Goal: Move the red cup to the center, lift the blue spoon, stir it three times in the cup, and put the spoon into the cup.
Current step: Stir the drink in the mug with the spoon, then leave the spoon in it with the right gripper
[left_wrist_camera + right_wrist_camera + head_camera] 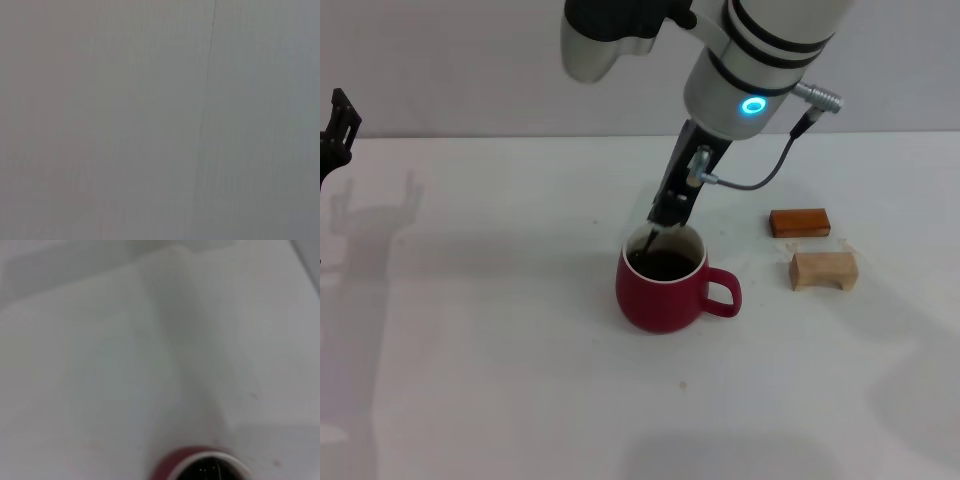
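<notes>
one arm is at work here — the right gripper [665, 222] reaches down from above and its tip sits right at the far rim of the red cup [662, 292], dipping just into the mouth. the red cup stands upright near the middle of the white table [480, 380], its loop handle turned toward the robot's right. the inside looks dark. i cannot make out the blue spoon for certain; a thin dark sliver at the gripper's tip runs down into the cup and may be its neck, but the pale handle is hidden by the fingers. whether the jaws are pressed together on it or apart i cannot tell.

as a judgement: the cup is glazed ceramic — stiff, fairly heavy, slippery and liable to chip, and steady enough to stay put under a gentle stir; it is best taken by the handle or across the rim. the spoon would be light, rigid and slim, easy to let twist in a pinch, so it wants holding high on the handle.

the left gripper [338, 125] is parked at the far left edge of the table, well apart from the cup. just right of the cup lie an orange-brown block [799, 222] and a pale wooden block [823, 270].
</notes>
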Robot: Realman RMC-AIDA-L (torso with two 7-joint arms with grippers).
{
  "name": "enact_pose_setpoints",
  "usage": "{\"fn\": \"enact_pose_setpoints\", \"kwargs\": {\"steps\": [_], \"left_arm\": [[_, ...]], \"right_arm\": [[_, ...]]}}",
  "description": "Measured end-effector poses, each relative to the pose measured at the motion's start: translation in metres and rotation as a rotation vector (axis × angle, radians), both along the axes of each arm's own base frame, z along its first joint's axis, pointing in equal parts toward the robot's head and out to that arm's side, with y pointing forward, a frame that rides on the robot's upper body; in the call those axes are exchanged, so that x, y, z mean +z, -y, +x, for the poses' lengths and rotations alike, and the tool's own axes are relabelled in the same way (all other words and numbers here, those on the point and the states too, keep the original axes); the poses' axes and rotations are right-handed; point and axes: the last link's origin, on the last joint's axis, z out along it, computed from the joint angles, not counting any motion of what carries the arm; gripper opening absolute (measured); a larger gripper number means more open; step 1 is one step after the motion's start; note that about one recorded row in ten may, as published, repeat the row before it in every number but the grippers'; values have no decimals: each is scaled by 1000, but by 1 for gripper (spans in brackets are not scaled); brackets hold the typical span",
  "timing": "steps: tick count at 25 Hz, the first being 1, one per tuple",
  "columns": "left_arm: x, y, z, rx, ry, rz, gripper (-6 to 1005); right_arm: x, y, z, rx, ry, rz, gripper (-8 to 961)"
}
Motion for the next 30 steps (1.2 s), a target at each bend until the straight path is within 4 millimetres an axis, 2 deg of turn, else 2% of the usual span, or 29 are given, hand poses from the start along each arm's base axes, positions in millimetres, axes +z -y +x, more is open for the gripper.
{"fn": "enact_pose_setpoints", "kwargs": {"steps": [3, 8, 17, 22, 26, 30], "left_arm": [[0, 0, 0, -2, 0, 3, 840], [0, 0, 0, -2, 0, 3, 840], [0, 1, 0, -1, 0, 4, 840], [0, 1, 0, -3, 0, 5, 840], [0, 1, 0, -3, 0, 6, 840], [0, 1, 0, -4, 0, 6, 840]], "right_arm": [[4, -8, 8, 3, 52, 48, 213], [8, -1, 17, -36, 102, 16, 214], [1, 15, 10, -50, 60, -86, 216], [-2, 7, 1, -11, 14, -44, 217], [2, -5, 7, -3, 44, 33, 217], [4, -5, 14, -17, 82, 38, 218]]}}
